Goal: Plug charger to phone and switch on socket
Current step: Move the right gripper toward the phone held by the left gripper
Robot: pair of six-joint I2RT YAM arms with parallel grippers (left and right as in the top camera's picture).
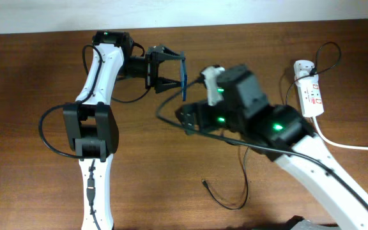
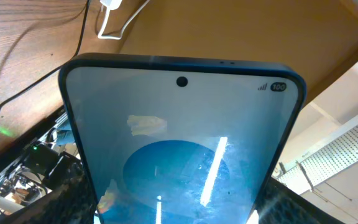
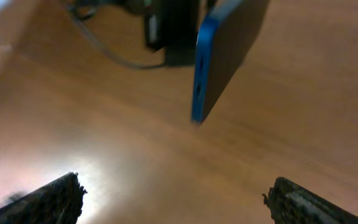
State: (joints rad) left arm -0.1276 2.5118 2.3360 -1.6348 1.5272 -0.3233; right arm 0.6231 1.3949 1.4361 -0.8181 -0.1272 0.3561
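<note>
My left gripper [image 1: 171, 71] is shut on the phone [image 1: 184, 75] and holds it on edge above the table. In the left wrist view the phone's blue screen [image 2: 185, 124] fills the frame between my fingers [image 2: 179, 214]. My right gripper [image 1: 183, 117] is open and empty, just below and right of the phone; its wrist view shows the spread fingers [image 3: 179, 199] over bare table and the phone's blue edge [image 3: 202, 74] ahead. The charger's black cable [image 1: 243, 185] lies on the table, its connector tip [image 1: 204, 183] free. Its white adapter [image 1: 302, 66] sits in the socket [image 1: 312, 99] at the far right.
The socket's thick white cord [image 1: 350, 145] runs off to the right edge. The black cable loops under my right arm and near the socket's top. A wall edge runs along the back of the wooden table [image 1: 30, 83].
</note>
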